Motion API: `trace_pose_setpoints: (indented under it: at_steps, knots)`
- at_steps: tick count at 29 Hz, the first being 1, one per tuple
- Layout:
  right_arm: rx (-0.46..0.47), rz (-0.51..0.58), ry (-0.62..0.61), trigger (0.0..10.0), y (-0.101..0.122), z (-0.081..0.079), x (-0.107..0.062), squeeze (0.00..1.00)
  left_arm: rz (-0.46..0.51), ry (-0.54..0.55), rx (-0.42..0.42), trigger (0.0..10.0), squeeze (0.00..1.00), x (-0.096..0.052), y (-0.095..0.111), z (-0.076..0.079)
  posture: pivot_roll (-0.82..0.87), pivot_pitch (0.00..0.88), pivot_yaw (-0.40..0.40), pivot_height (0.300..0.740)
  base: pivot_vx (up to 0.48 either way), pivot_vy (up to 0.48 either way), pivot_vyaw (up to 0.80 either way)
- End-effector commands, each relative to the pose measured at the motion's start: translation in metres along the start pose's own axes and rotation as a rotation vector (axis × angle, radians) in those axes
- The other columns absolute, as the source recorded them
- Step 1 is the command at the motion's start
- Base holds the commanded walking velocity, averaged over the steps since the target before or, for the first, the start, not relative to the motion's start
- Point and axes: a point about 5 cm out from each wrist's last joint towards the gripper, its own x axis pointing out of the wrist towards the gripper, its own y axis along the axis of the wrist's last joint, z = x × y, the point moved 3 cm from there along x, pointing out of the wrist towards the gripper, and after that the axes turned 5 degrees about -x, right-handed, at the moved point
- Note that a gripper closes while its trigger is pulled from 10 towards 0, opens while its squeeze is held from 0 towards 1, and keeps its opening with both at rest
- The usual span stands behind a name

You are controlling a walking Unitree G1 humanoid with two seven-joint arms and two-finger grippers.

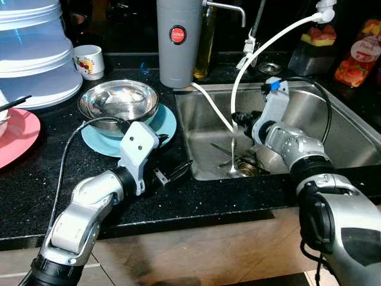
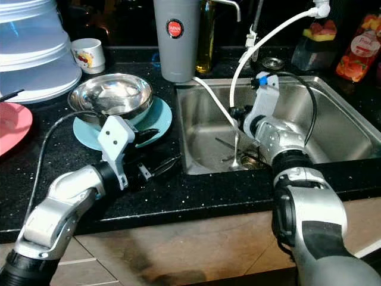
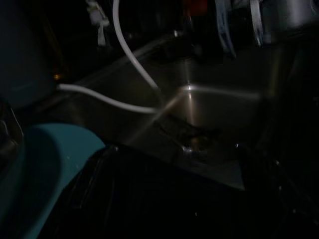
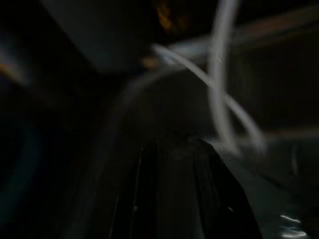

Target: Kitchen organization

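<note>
A steel sink is set into the black counter. My right gripper reaches into the sink from the right and is partly open with nothing between its fingers. A metal spoon lies in the sink with its bowl near the drain, beside other cutlery. My left gripper lies low over the counter between the teal plate and the sink's left rim, open with nothing between its fingers. A steel bowl sits on the teal plate. The left wrist view looks across the plate into the sink.
Two white hoses hang into the sink from the back. A grey flask, an oil bottle and a mug stand behind. Stacked translucent tubs and a pink plate lie at the left, food packs at the back right.
</note>
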Motion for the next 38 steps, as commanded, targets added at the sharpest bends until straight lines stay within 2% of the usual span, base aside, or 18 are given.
trace_pose_setpoints:
  at_steps: [1, 4, 5, 6, 7, 9, 10, 11, 12, 15, 18, 20, 24, 25, 26, 29, 35, 38]
  knots:
    - [0.076, 0.04, 0.018, 10.0, 0.01, -0.007, 0.003, 0.0, 0.002, -0.018, 0.013, 10.0, 0.0, 0.002, 0.0, 0.004, 0.06, 0.093, -0.007, 0.74, 0.0, 0.0, 0.0]
    - [0.16, 0.059, 0.07, 10.0, 0.012, -0.025, 0.009, 0.0, -0.008, -0.013, 0.013, 10.0, 0.0, 0.001, -0.002, 0.005, 0.06, 0.094, -0.007, 0.74, 0.0, 0.0, 0.0]
    - [0.16, 0.059, 0.07, 10.0, 0.012, -0.025, 0.009, 0.0, -0.008, -0.013, 0.013, 10.0, 0.0, 0.001, -0.002, 0.005, 0.06, 0.094, -0.007, 0.74, 0.0, 0.0, 0.0]
    - [0.195, 0.054, 0.118, 10.0, 0.009, -0.039, 0.013, 0.0, -0.014, -0.011, 0.011, 10.0, 0.0, 0.0, -0.004, 0.005, 0.06, 0.094, -0.008, 0.74, 0.0, 0.0, 0.0]
    - [0.219, 0.046, 0.161, 10.0, 0.006, -0.053, 0.016, 0.08, -0.019, -0.009, 0.009, 10.0, 0.0, 0.0, -0.005, 0.006, 0.06, 0.095, -0.009, 0.74, 0.0, 0.0, 0.0]
    - [0.219, 0.046, 0.161, 10.0, 0.006, -0.053, 0.016, 0.08, -0.019, -0.009, 0.009, 10.0, 0.0, 0.0, -0.005, 0.006, 0.06, 0.095, -0.009, 0.74, 0.0, 0.0, 0.0]
    - [0.239, 0.033, 0.202, 10.0, 0.002, -0.067, 0.019, 1.0, -0.025, -0.008, 0.007, 10.0, 0.0, -0.002, -0.006, 0.007, 0.06, 0.095, -0.008, 0.74, 0.0, 0.0, 0.0]
    - [0.249, 0.017, 0.25, 10.0, -0.003, -0.084, 0.022, 1.0, -0.04, 0.012, 0.008, 10.0, 0.0, -0.004, -0.009, 0.006, 0.07, 0.099, -0.008, 0.74, 0.0, 0.0, 0.0]
    - [0.249, 0.017, 0.25, 10.0, -0.003, -0.084, 0.022, 1.0, -0.04, 0.012, 0.008, 10.0, 0.0, -0.004, -0.009, 0.006, 0.07, 0.099, -0.008, 0.74, 0.0, 0.0, 0.0]
    - [0.263, -0.017, 0.336, 10.0, -0.013, -0.12, 0.026, 1.0, -0.077, 0.135, 0.022, 10.0, 0.0, -0.012, -0.017, -0.004, 0.07, 0.103, -0.008, 0.74, 0.0, 0.0, 0.0]
    - [0.265, -0.028, 0.356, 10.0, -0.016, -0.13, 0.027, 1.0, -0.085, 0.186, 0.026, 10.0, 0.0, -0.015, -0.018, -0.009, 0.07, 0.105, -0.01, 0.74, 0.0, 0.0, 0.0]
    - [0.26, -0.041, 0.388, 10.0, -0.019, -0.144, 0.028, 1.0, -0.092, 0.247, 0.029, 10.0, 0.0, -0.019, -0.02, -0.015, 0.08, 0.109, -0.017, 0.74, 0.0, 0.0, 0.0]
    - [0.251, -0.044, 0.4, 10.0, -0.019, -0.151, 0.029, 1.0, -0.096, 0.263, 0.029, 10.0, 0.0, -0.022, -0.021, -0.017, 0.08, 0.111, -0.018, 0.74, 0.0, 0.0, 0.0]
    - [0.217, -0.048, 0.41, 10.0, -0.02, -0.158, 0.029, 0.11, -0.103, 0.271, 0.031, 10.0, 0.0, -0.024, -0.022, -0.017, 0.08, 0.112, -0.02, 0.74, 0.0, 0.0, 0.0]
    - [0.17, -0.051, 0.418, 10.0, -0.02, -0.164, 0.029, 0.0, -0.107, 0.275, 0.032, 10.0, 0.0, -0.025, -0.023, -0.018, 0.08, 0.112, -0.02, 0.74, 0.0, 0.0, 0.0]
    - [0.037, -0.055, 0.438, 10.0, -0.024, -0.176, 0.03, 0.0, -0.113, 0.279, 0.032, 10.0, 0.0, -0.026, -0.023, -0.017, 0.08, 0.11, -0.026, 0.74, 0.0, 0.0, 0.0]
    - [-0.068, -0.107, 0.442, 10.0, -0.037, -0.183, 0.029, 0.0, -0.114, 0.281, 0.031, 10.0, 0.0, -0.025, -0.023, -0.015, 0.08, 0.105, -0.026, 0.74, 0.0, 0.0, 0.0]
    - [-0.074, -0.142, 0.43, 10.0, -0.044, -0.182, 0.028, 0.0, -0.112, 0.279, 0.031, 10.0, 0.0, -0.025, -0.022, -0.015, 0.08, 0.1, -0.026, 0.74, 0.0, 0.0, 0.0]
